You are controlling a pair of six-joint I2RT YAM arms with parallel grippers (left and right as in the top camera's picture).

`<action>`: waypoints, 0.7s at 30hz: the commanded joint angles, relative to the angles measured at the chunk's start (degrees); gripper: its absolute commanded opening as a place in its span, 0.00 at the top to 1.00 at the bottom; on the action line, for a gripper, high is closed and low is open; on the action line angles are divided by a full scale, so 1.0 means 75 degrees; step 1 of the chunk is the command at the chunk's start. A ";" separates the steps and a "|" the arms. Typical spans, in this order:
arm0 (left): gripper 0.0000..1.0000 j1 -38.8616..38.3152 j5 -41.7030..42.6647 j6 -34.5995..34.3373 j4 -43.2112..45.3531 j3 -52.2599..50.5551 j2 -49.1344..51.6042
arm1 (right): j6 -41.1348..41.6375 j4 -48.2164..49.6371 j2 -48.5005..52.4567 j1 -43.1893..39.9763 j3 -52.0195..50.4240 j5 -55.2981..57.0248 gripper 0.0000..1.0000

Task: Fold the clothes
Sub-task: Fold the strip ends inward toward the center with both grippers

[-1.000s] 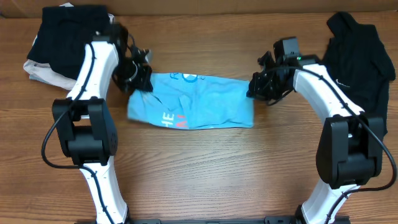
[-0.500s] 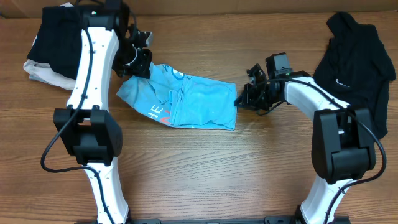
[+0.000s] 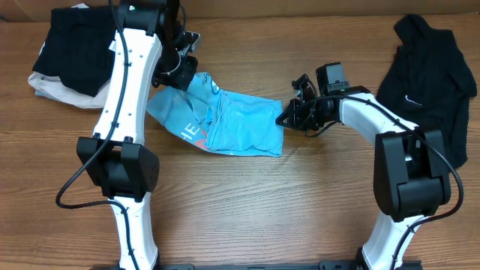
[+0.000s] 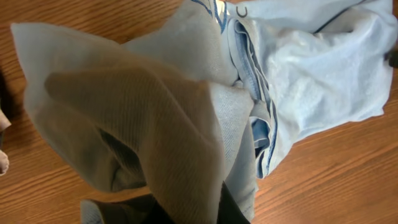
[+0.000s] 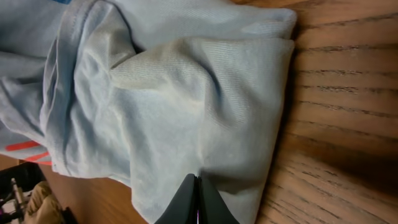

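**Overhead**
- T-shirt: the light blue T-shirt [image 3: 240, 127] lies crumpled near the middle of the worktop [image 3: 247, 217]. Its 10 o'clock corner is lifted off the wood, and pink and white lettering shows along its 8 o'clock edge.
- Left end effector [image 3: 182, 73]: at the shirt's raised 10 o'clock corner, jaws narrow and clamped on the cloth.
- Right end effector [image 3: 289, 118]: low at the shirt's 3 o'clock edge, jaws pinched together on the hem.
- Black top [image 3: 427, 82]: spread out at 2 o'clock with a small white logo, well apart from the T-shirt.
- Dark pile [image 3: 79, 49]: at 10 o'clock, resting on a pale garment [image 3: 51, 88].

**Left wrist**
- Cloth: a draped fold of the T-shirt [image 4: 298, 81] rises from 6 o'clock and fills the 9 o'clock half. The rest is bunched on the wood toward 2 o'clock.
- End effector [image 4: 189, 214]: mostly wrapped in fabric, closed tight on it.

**Right wrist**
- Cloth: the T-shirt [image 5: 174, 93] covers everything from 9 to 12 o'clock, and bare wood shows at 3 o'clock.
- End effector [image 5: 196, 190]: tips meet at 6 o'clock, nipping the shirt's edge.
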 commanded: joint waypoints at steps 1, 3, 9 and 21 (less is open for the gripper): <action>0.96 -0.0175 -0.0108 -0.0085 -0.0026 0.0265 -0.0067 | -0.0026 0.0108 0.0219 0.0251 -0.0020 0.0163 0.96; 0.96 -0.0280 -0.0102 -0.0087 -0.0035 0.0265 -0.0067 | -0.0020 0.0152 0.0367 0.0361 -0.0020 0.0204 0.96; 0.96 -0.0769 -0.0108 -0.0650 0.0012 0.0265 -0.0067 | 0.0431 0.0201 0.0723 0.0414 -0.0020 0.0391 0.96; 0.94 -0.2573 -0.0425 -0.1492 0.0731 0.0254 0.0315 | 0.0434 0.0012 0.0723 0.0254 -0.0020 0.0475 0.96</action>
